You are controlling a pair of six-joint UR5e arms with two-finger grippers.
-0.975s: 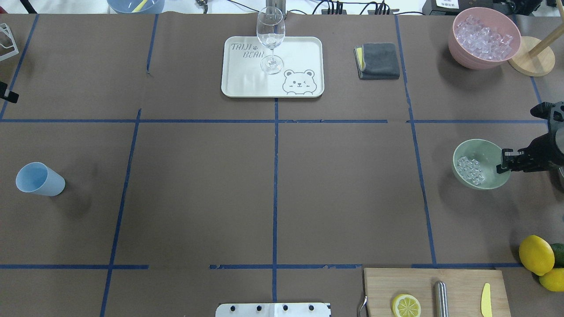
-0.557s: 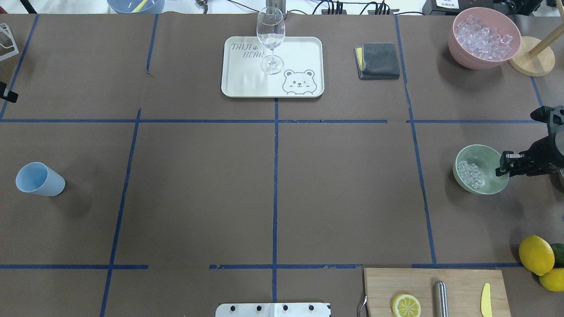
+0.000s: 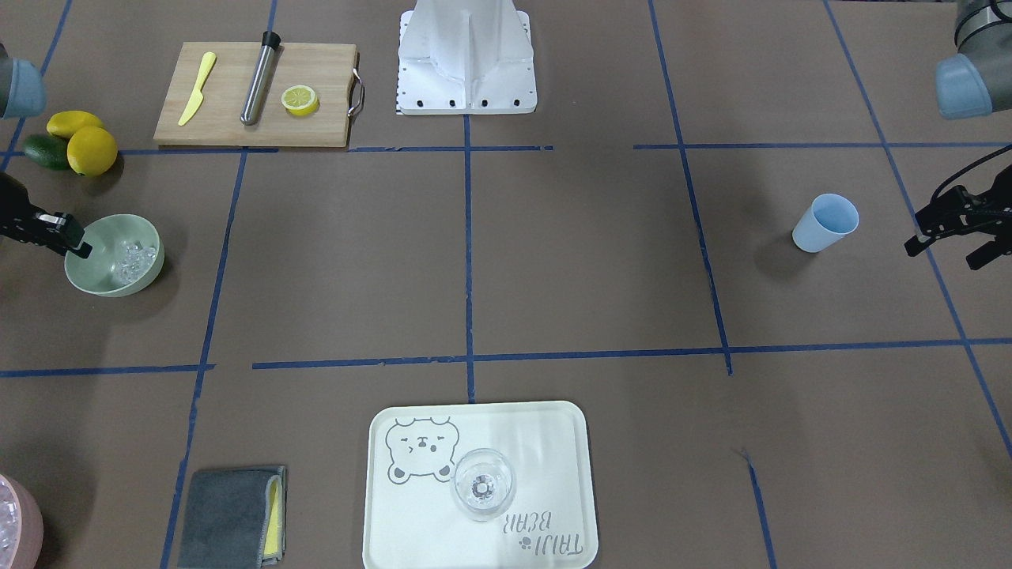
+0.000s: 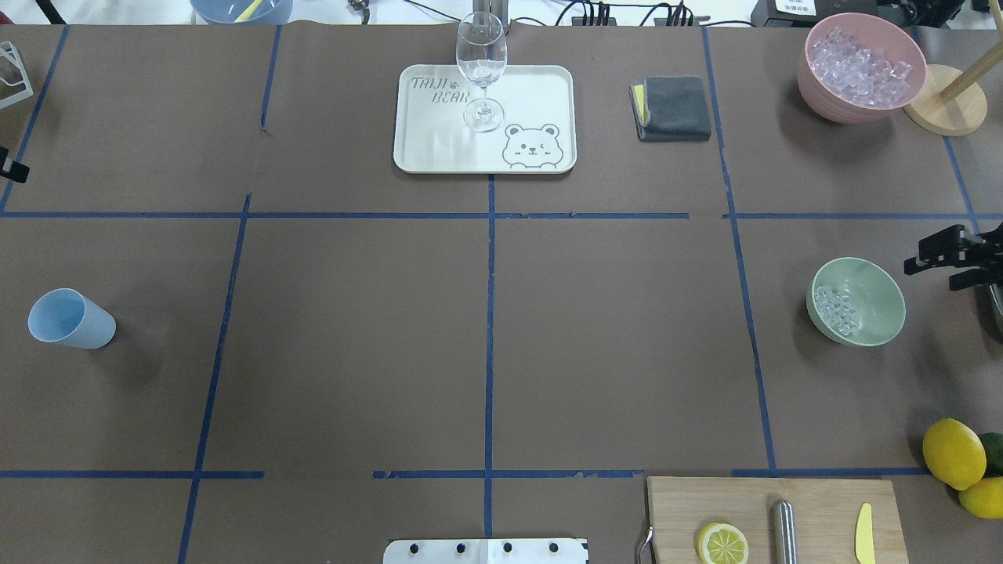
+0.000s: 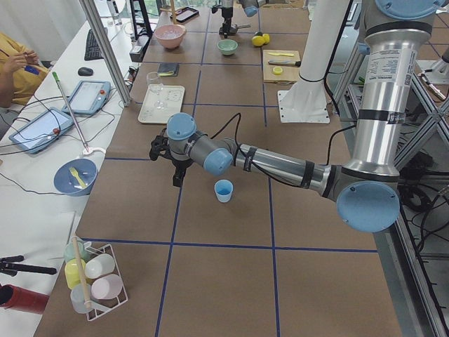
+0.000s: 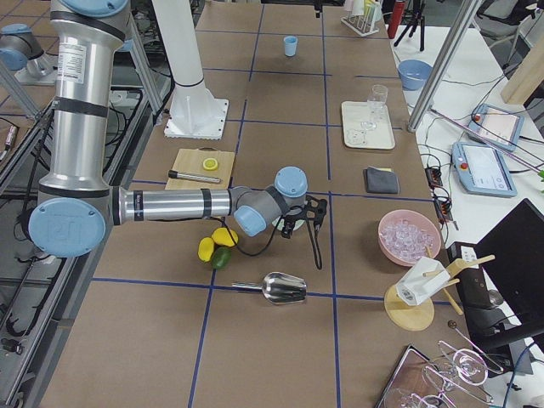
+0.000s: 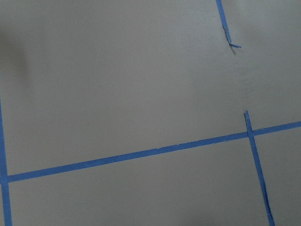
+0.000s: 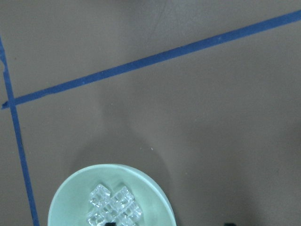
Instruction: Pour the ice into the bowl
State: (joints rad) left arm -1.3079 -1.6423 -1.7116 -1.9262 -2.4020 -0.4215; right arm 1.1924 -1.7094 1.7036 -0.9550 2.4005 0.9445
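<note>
- At the overhead view's right edge, the right fingers gape empty near the bowl.
- Left fingers: parted, empty.
- A low swing could clip the rim, spilling ice.

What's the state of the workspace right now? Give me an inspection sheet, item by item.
Surface: table, brown paper with a blue tape grid.
Job's things: bowl upright, ice inside.
Clutter: empty cup, tray with glass, cloth, pink bowl, board, lemons, scoop.
Grippers: left gripper open, empty, near cup; right gripper open, empty, near bowl.
Cables: cable loops along left arm.
Surroundings: person at side desk, tablets.
</note>
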